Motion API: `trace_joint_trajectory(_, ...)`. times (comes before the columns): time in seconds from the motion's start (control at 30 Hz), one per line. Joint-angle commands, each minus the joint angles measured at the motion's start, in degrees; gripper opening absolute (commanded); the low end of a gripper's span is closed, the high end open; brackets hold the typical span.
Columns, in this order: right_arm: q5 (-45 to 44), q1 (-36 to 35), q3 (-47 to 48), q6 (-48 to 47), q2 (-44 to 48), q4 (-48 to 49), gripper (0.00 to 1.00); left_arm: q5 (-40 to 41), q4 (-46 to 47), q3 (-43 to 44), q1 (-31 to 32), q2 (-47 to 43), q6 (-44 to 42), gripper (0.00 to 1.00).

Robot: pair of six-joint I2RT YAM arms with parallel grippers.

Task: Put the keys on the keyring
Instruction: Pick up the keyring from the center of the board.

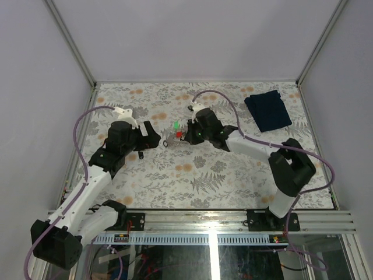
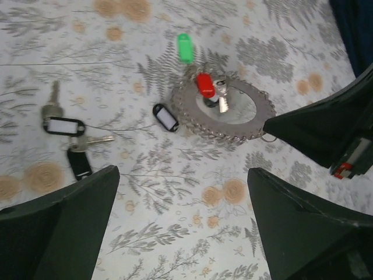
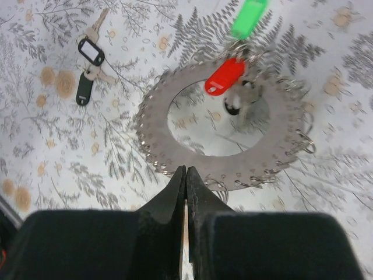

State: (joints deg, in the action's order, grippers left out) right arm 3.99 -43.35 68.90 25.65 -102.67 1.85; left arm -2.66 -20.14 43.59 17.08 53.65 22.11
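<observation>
Fingers on our right gripper (image 3: 185, 175) are pinched shut at the silvery keyring (image 3: 152, 125) rim, red tag (image 3: 224, 76) and green tag (image 3: 249, 17) attached. Left gripper (image 2: 183, 181) fingers gape wide; keys (image 2: 67, 131) lie apart on the worktop (image 2: 134, 46), labels unreadable.

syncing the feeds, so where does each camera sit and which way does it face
Top external: above and behind the arm bases, looking down on the table; both arms show, left gripper and right gripper near the middle.
Left wrist: on the left arm, looking down at the keyring and keys; its open fingers frame the bottom corners.
Right wrist: low over the keyring; its shut fingers point at the rim.
Shared: both wrist views show keyring, red tag, green tag and keys.
</observation>
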Motion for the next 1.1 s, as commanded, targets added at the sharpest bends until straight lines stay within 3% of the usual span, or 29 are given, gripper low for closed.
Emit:
trace_joint_trajectory(0.0,8.3,4.3,-6.7,-2.8,11.3,3.0,0.00,-3.7,11.2,-3.4,5.3,-2.2,2.0,0.94)
trace_joint_trajectory(0.23,16.2,6.4,-10.9,-7.5,22.1,-2.3,0.00,5.5,26.6,-9.0,20.9,-4.7,-5.4,0.90)
trace_joint_trajectory(0.43,22.7,7.1,-13.6,-10.6,29.3,-3.2,0.00,5.7,36.6,-12.1,26.5,-3.8,-13.9,0.86)
trace_joint_trajectory(0.57,27.3,7.2,-15.3,-13.3,33.1,-2.8,0.00,2.6,38.8,-11.9,27.8,-3.2,-17.9,0.83)
trace_joint_trajectory(0.8,32.3,7.2,-17.2,-13.9,38.0,-0.5,0.00,-10.2,40.6,-12.0,27.8,-2.9,-21.6,0.68)
trace_joint_trajectory(1.07,34.1,7.2,-17.0,-9.9,39.8,2.7,0.00,-15.2,43.5,-12.6,28.1,-2.2,-20.4,0.68)
